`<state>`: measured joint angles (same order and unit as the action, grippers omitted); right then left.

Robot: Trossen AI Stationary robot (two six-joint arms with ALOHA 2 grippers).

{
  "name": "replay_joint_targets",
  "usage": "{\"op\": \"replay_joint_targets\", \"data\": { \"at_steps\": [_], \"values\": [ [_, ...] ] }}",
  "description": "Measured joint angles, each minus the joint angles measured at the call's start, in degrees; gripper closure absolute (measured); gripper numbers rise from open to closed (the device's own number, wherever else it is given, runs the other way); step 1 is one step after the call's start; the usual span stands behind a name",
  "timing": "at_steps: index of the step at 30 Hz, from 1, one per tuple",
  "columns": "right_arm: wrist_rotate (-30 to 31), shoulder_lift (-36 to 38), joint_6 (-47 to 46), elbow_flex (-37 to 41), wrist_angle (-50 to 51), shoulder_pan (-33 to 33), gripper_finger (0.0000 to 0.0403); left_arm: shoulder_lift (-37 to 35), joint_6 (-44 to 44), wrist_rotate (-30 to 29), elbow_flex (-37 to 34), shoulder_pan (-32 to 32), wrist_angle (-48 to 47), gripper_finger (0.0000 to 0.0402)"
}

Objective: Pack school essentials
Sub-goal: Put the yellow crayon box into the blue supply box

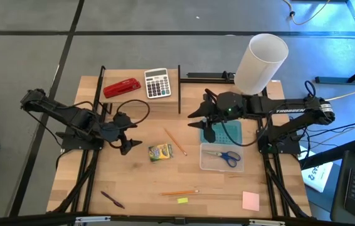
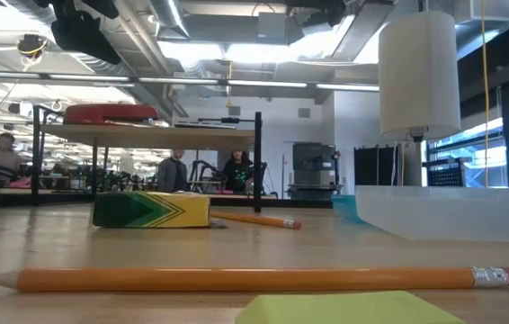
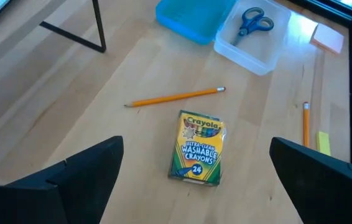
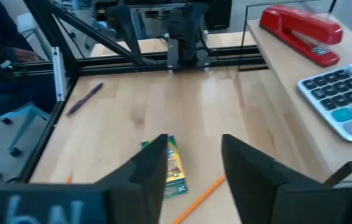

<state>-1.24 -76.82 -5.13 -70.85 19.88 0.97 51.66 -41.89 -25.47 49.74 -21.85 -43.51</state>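
The yellow-green crayon box [image 1: 160,151] [image 3: 198,134] lies flat on the table's middle. My left gripper [image 1: 129,138] [image 3: 196,148] hovers open just left of it, fingers wide apart, touching nothing. My right gripper [image 1: 202,122] [image 4: 194,152] hangs open over the blue lid [image 1: 226,132], right of the crayon box [image 4: 173,167]. The blue-handled scissors [image 1: 222,156] [image 3: 252,21] lie inside the clear box [image 1: 204,164]. One orange pencil [image 1: 175,141] lies beside the crayon box, another [image 1: 179,192] [image 2: 245,279] near the front edge. The purple pen [image 1: 112,199], yellow piece [image 1: 182,200] and pink pad [image 1: 250,201] also lie on the near part of the table.
A red stapler [image 1: 121,88] and a grey calculator [image 1: 157,83] sit on a raised shelf at the table's far edge, held by black posts [image 1: 179,88]. A tall white cylinder [image 1: 262,63] stands at the far right. People show in the room behind the table.
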Motion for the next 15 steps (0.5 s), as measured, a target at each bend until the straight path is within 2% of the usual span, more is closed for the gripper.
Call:
{"op": "replay_joint_targets", "data": {
  "at_steps": [7, 15],
  "values": [
    [-0.83, 0.0, 5.71, 0.0, -1.0, 0.0, 0.0163, 0.0, 0.0, 0.0, 0.0, 0.0, -0.04, 0.0003],
    [-5.56, 0.0, 8.44, 0.0, -1.13, 0.02, 0.015, 0.0, 0.58, 0.0, 0.0, 0.0, -0.13, 0.0003]
  ]
}}
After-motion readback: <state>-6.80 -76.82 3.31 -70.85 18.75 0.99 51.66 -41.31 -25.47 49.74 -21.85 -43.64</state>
